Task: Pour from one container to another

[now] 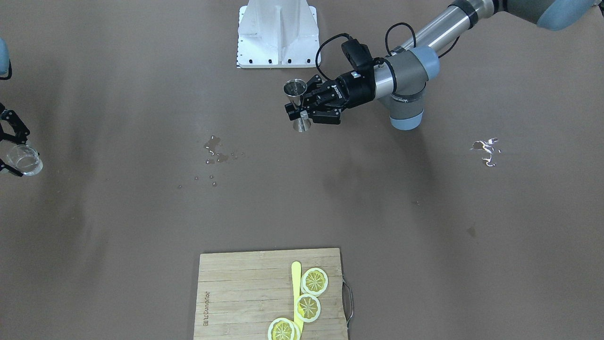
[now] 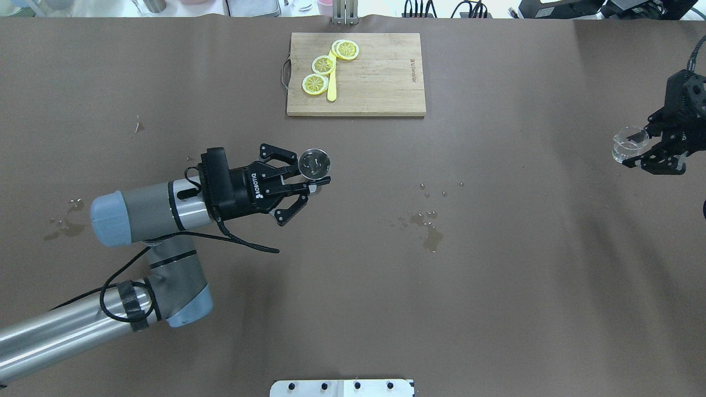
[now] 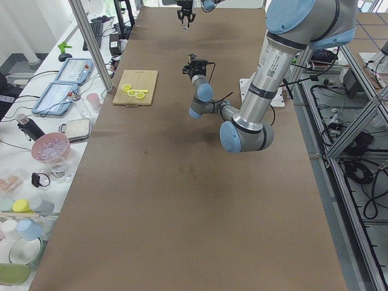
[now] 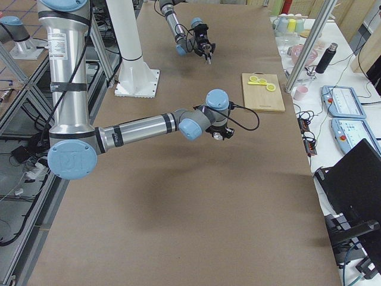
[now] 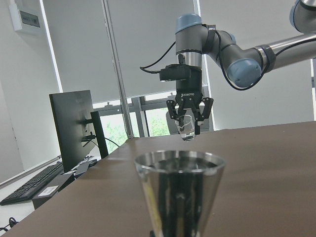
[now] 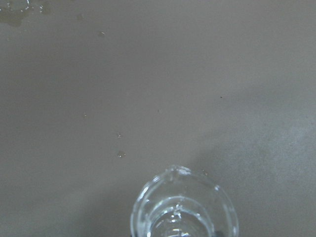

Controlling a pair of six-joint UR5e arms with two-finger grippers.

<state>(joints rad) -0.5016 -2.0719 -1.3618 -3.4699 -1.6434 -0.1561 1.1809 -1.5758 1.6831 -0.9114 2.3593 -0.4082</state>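
The steel jigger [image 2: 315, 164] stands upright in my left gripper [image 2: 314, 172], which is shut on its narrow waist left of the table's middle. The front view shows the jigger [image 1: 297, 106] and the left gripper [image 1: 298, 111] near the white mount. Its upper cone [image 5: 178, 195] fills the bottom of the left wrist view. Far to the right, my right gripper [image 2: 634, 149] is shut on the clear glass [image 2: 626, 144], held clear of the table. The glass [image 1: 23, 159] sits at the front view's left edge, and its rim [image 6: 183, 207] shows in the right wrist view.
A wooden cutting board [image 2: 375, 82] with lemon slices [image 2: 323, 65] and a yellow knife lies at the far edge. Spilled drops [image 2: 427, 229] wet the table's middle; another wet patch [image 2: 66, 223] lies by the left arm. The white mount [image 1: 277, 33] stands at the robot's side.
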